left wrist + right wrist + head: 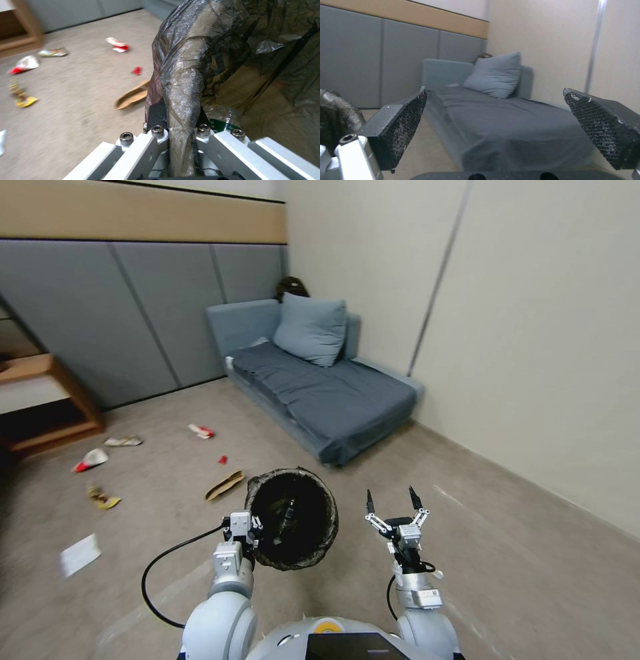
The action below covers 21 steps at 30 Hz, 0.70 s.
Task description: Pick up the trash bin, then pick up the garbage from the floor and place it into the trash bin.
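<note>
1. Trash bin (293,517) held up off the floor in front of the robot, tilted so its mouth faces the head cam; dark crinkled bag folded over the rim. Inside, left wrist view shows a clear plastic bottle w/ green label (222,122) low in the liner.
2. Left gripper (257,527) clamped on the bin's left rim: one finger (156,115) outside, the other inside, bag-covered rim pinched between them.
3. Right gripper (395,501) just beside the bin on the robot's right, not touching it; fingers spread wide, nothing between them. Pads (401,125) point toward the sofa (327,393).
4. Garbage on the carpet ahead-left of the bin: brown cardboard scrap (225,485) nearest, just beyond the bin's left edge; tiny red bit (223,459) a little further; red-and-white wrapper (201,431) beyond that.
5. Further left: white-and-red wrapper (90,460), flat printed packet (123,441) behind it, yellow packet (102,497) nearer the robot, white paper (80,555) nearest on that side.
6. Surroundings: grey sofa w/ cushion (311,330) in the far corner; wooden shelf unit (40,403) at far left, well apart from the bin.
</note>
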Tool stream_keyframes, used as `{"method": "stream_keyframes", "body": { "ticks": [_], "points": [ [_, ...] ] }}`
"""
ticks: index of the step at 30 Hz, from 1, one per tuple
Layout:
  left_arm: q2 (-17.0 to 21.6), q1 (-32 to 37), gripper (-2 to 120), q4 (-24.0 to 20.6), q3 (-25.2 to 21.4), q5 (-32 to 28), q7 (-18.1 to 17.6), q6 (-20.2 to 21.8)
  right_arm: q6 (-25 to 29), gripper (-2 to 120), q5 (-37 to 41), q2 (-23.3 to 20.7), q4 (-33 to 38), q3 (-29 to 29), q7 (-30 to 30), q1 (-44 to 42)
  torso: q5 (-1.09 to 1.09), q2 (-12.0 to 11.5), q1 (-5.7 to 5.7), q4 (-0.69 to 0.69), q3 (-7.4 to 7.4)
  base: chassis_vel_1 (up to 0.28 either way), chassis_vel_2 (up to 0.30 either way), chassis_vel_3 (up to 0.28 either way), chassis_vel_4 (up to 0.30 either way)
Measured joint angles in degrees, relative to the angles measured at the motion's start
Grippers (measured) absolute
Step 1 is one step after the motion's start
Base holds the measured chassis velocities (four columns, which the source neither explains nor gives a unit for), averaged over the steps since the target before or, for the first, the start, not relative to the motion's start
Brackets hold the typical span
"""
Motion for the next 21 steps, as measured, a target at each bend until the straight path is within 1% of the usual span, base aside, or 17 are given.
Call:
{"method": "stream_keyframes", "body": {
  "ticks": [21],
  "points": [
    [-0.19,0.2,0,-0.21,-0.12,0.21,-0.05,-0.46,-0.04,100,-0.4,0.01,0.06,-1.0,0.17,0.17,0.0,0.0,0.0,-0.01,0.0,0.121,0.124,0.126,0.128]
  ]
}}
